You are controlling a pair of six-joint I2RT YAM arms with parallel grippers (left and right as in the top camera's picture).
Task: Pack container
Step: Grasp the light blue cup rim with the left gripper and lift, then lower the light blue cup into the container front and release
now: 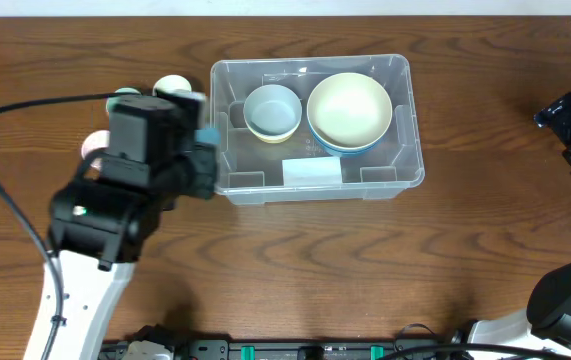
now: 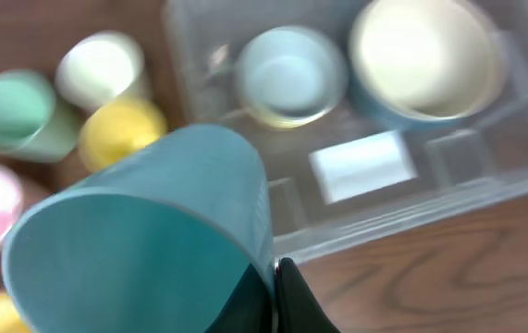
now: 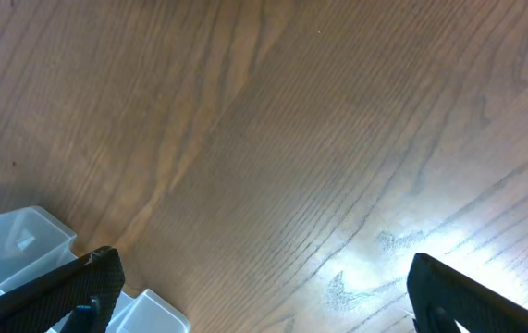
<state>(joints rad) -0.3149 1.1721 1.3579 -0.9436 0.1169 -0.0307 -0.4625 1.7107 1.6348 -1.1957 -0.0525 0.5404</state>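
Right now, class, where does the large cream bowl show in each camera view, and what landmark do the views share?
Overhead: the large cream bowl sits upper middle, in the right half of the container.
Left wrist: the bowl is at top right, blurred.
Right wrist: not in it.
Shared landmark: the white label, lower left of the bowl in overhead and left wrist.

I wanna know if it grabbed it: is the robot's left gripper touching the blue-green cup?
Touching. The left wrist view shows the left gripper pinching the teal cup at its rim.
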